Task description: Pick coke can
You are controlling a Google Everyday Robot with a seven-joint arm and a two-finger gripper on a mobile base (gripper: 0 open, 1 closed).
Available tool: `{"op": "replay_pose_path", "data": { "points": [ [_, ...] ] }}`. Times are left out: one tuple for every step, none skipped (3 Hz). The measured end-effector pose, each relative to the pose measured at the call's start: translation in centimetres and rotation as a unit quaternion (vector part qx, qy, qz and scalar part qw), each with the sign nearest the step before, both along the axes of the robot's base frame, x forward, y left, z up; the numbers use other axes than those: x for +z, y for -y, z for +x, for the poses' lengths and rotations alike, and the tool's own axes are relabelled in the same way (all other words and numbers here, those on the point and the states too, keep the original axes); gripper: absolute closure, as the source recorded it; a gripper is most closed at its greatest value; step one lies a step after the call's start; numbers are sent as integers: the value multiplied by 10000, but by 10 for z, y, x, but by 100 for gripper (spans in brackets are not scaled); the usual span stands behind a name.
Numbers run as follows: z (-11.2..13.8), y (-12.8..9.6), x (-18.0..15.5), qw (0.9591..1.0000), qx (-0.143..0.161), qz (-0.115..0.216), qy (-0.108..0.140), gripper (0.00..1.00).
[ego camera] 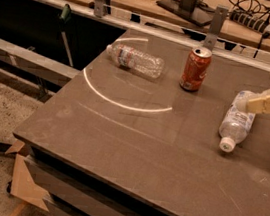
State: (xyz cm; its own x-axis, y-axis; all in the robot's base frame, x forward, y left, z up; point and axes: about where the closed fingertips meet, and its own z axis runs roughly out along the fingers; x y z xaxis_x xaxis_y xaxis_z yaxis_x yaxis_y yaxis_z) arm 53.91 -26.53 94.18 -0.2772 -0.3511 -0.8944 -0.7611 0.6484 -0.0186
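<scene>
The dark grey bench (143, 156) fills most of the room in front of me, a pale arc (121, 101) marked across its far left part. Two clear water bottles lie on their sides, one (135, 60) inside the arc and the other (237, 123) near the right edge. The cream claw (262, 89) reaches in from the right just over that second bottle, fingers spread and holding nothing. The coke can (196, 68) stands upright toward the back, between the bottles and apart from the claw.
</scene>
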Motion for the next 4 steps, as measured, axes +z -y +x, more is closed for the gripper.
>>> {"op": "replay_pose_path", "data": {
  "points": [
    [8, 3, 5, 9998, -154, 20, 108, 0],
    [11, -2, 3, 9998, -138, 53, 140, 0],
    [32, -14, -12, 9996, -204, 118, 167, 0],
    [68, -38, -26, 9994, -57, 138, 298, 0]
  ]
}}
